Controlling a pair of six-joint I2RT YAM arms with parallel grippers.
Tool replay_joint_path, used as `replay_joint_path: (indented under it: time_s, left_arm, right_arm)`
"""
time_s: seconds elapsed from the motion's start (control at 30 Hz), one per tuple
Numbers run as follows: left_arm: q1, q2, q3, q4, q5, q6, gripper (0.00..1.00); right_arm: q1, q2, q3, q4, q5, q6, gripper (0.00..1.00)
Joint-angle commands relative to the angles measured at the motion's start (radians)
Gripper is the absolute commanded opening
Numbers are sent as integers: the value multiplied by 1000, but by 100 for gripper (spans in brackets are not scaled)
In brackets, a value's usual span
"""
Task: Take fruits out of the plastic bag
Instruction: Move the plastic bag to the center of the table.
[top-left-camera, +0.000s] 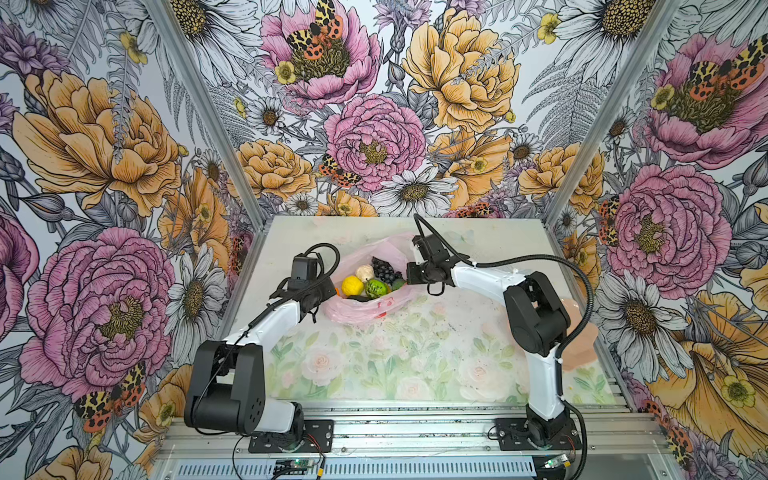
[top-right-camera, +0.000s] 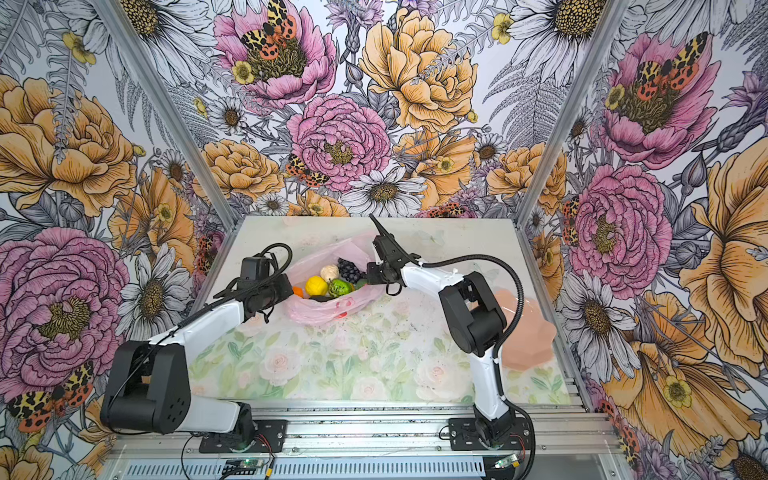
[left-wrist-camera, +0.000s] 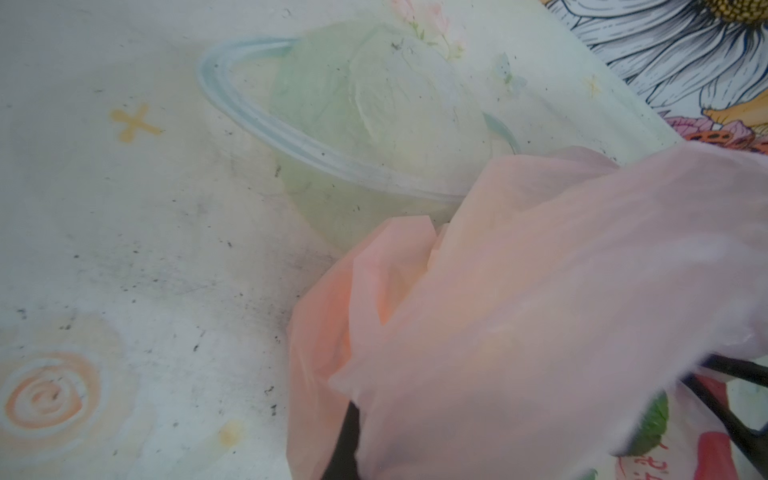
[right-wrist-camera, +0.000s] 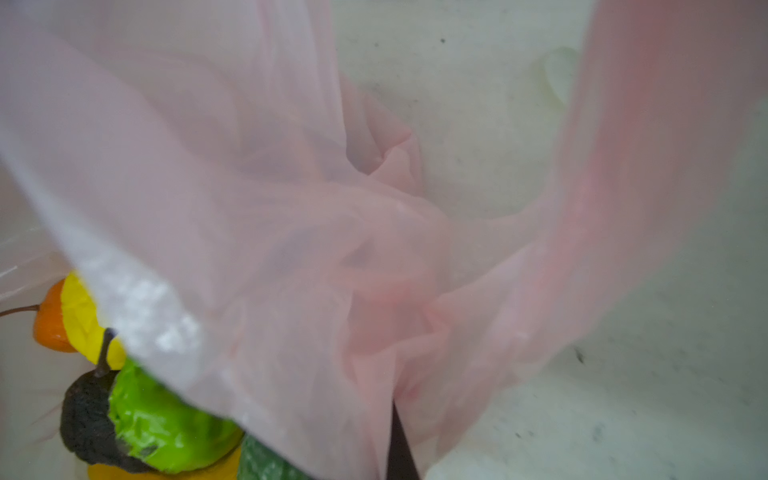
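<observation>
Looking in from the near edge, I see the pale rose-printed table (top-left-camera: 374, 365) first. On the right side, partly hidden behind the right arm (top-right-camera: 473, 320), a peach-pink scalloped shallow dish (top-right-camera: 528, 332) lies well apart from the rest. Farther in lies the thin, crinkly, translucent pink plastic bag (top-left-camera: 361, 313) with red fruit prints, its mouth turned upward and spread between my two hands. The left hand (top-left-camera: 330, 291) is closed at the bag's left rim. In its wrist view pink film drapes over a black finger (left-wrist-camera: 347, 436), so I read it as pinching the bag. The right hand (top-left-camera: 411, 272) is closed at the right rim, and its wrist view shows film gathered in folds against a black finger (right-wrist-camera: 399, 449). All the fruits I can see sit inside the bag: a round yellow lemon (top-left-camera: 352, 286) touching a glossy green round fruit (top-left-camera: 376, 287), a small orange piece (top-left-camera: 337, 291) just beside the left hand, a cream lump (top-left-camera: 365, 272) and a dark grape bunch (top-left-camera: 384, 269) behind them, and a green avocado (top-left-camera: 398, 284) just beside the right hand. Beyond, the flowered back wall (top-left-camera: 374, 124) rises.
</observation>
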Motion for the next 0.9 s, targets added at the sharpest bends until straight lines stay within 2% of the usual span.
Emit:
replay_joint_path:
  time_s: [0.0,0.1,0.27,0.37,0.53,0.67,0.8,0.87]
  left_arm:
    - [4,-75,-47,22,-47,-25,0]
    - [-27,-114,-83,33,-34,-17,0]
    - [-169,-84,-102,39,-25,19,0]
    - [-181,-72,-127,40,-23,6,0]
    - [-151,-96,-153,72,-4,2,0]
    - [-151,-89,-138,72,-8,5,0]
    - [-148,-85,-132,89,1,10,0]
    - [-147,-87,-130,102,11,10,0]
  right_arm:
    - [26,45,74,13,-55,-14,0]
    - [34,34,58,14,-54,-28,0]
    - [35,-29,-46,16,-10,-61,2]
    - [35,-39,-80,18,-16,-67,8]
    - [37,-71,-103,26,-10,-69,24]
    - [37,-115,-113,22,0,-73,43]
    - [26,-220,-184,21,14,-65,59]
    - [13,-287,-238,19,8,-54,64]
